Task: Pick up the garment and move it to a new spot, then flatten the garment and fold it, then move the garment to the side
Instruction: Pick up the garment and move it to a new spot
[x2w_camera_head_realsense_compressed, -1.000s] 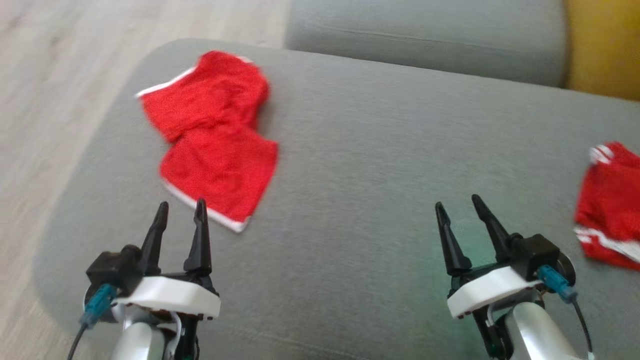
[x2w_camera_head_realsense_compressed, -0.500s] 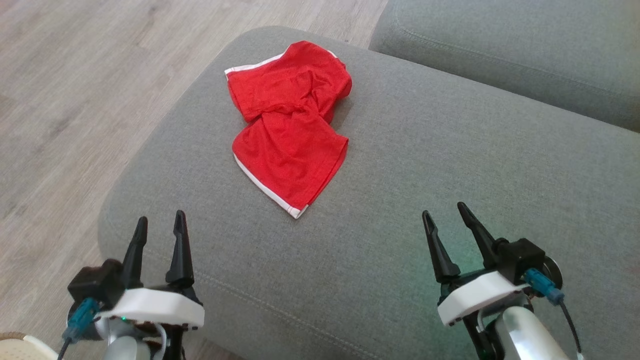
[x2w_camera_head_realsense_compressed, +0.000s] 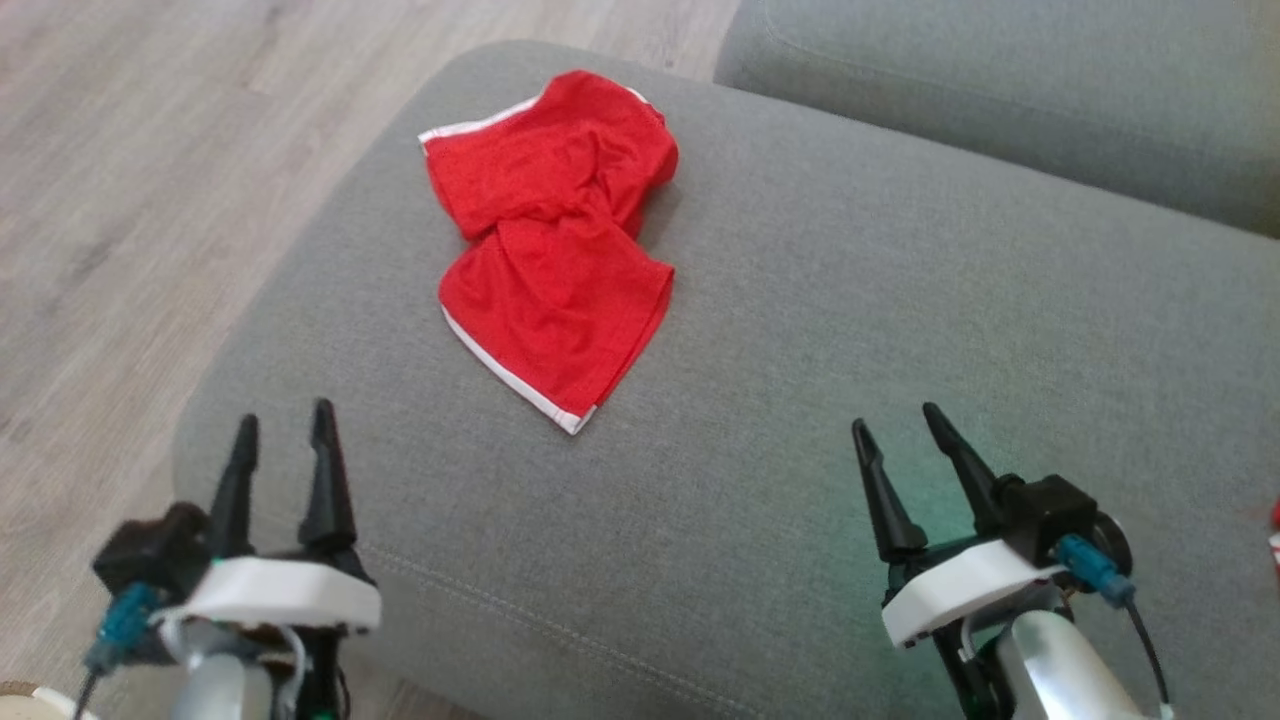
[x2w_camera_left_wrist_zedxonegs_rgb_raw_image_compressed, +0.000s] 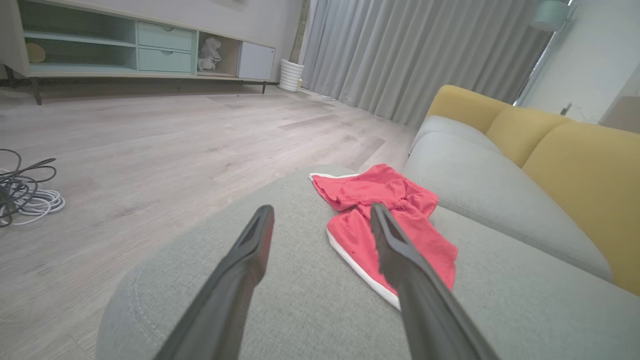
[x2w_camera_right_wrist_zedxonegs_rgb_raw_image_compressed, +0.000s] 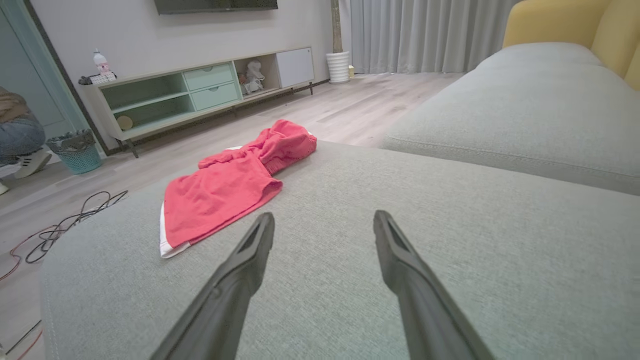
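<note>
Left hand (x2w_camera_head_realsense_compressed: 285, 413) spread; crumpled red garment (x2w_camera_head_realsense_compressed: 550, 250).

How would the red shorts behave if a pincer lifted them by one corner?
Probably floppy: the red shorts lie twisted and creased on the grey cushion, so they would likely hang limp from one pinch. Likely light: the thin cloth lies nearly flat. Pushed, they would probably bunch rather than slide.

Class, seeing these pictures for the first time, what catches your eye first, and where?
A crumpled red garment with white trim lies on the grey sofa cushion, near its far left corner. Nearer the camera, the left claw and right claw hover open and empty, clear of it.
</note>
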